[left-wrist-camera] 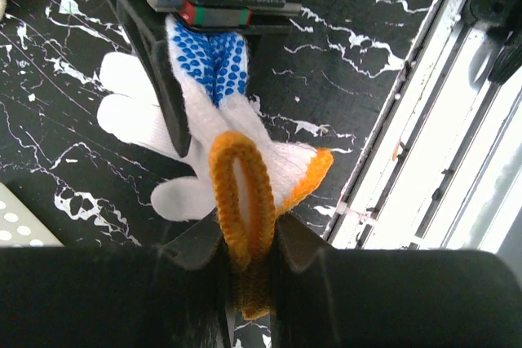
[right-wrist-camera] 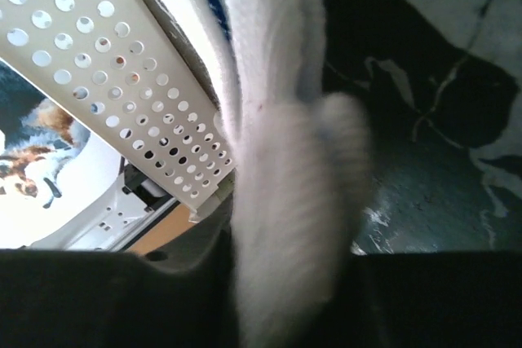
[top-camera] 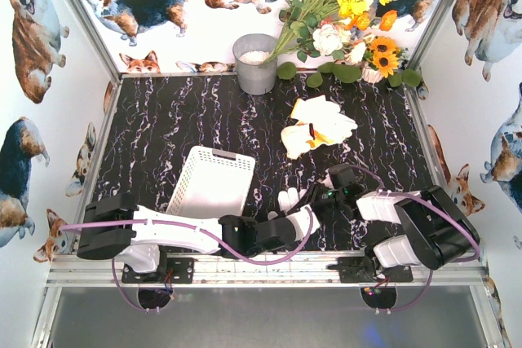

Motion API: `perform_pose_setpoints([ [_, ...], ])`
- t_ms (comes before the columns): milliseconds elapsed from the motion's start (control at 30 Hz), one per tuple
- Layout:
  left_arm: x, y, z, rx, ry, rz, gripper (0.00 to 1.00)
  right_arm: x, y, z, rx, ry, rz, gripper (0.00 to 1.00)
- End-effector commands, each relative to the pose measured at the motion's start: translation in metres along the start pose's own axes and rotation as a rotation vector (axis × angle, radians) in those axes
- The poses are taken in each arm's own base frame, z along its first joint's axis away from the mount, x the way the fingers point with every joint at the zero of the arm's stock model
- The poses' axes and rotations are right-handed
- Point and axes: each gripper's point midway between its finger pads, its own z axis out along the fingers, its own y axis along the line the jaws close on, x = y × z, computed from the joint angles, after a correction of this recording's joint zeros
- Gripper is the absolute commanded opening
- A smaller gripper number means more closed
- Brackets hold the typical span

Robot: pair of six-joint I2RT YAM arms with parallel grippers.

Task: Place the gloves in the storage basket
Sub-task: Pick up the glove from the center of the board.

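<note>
The shallow white plastic storage basket with perforated sides (top-camera: 210,185) sits on the black, white-veined marble-look counter (top-camera: 163,120), at about 9 o'clock from the work in hand. No glove shows inside it. Just to its right, the left pincer (left-wrist-camera: 247,254) is clenched on the orange-yellow cuff of a white knit glove with blue grip dots (left-wrist-camera: 216,112).

That glove is strung between the two arms. In the left wrist view its long axis runs from the cuff at 6 o'clock up to the dotted palm at 12 o'clock. There the right pincer (right-wrist-camera: 289,283) is grasping it, and in the right wrist view the white knit fills the gap between the jaws. The glove's loose fingers splay towards 9 o'clock; whether they touch the counter I cannot tell.

The coming move turns on one relation: the basket lies to the left of the held glove, across its long axis, and the left arm is the nearer one. I judge the carry should go towards 9 o'clock, with the right pincer letting go or following.

A heap of cream knit gloves with yellow-orange trim (top-camera: 316,126) lies at 12 o'clock from the right pincer, well apart from the basket and not yet stowed.

No writing can be read anywhere; a small red-and-green tag (left-wrist-camera: 216,14) on the right pincer shows no legible letters
</note>
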Motion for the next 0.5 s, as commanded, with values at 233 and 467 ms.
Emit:
perform_pose_setpoints([
  [233, -0.003, 0.016, -0.029, -0.047, 0.068, -0.008, 0.00, 0.003, 0.058, -0.027, -0.133, -0.086, -0.146, 0.00],
  [467, -0.013, 0.056, -0.052, -0.167, 0.135, 0.016, 0.00, -0.006, 0.111, -0.059, -0.233, -0.263, -0.254, 0.00],
])
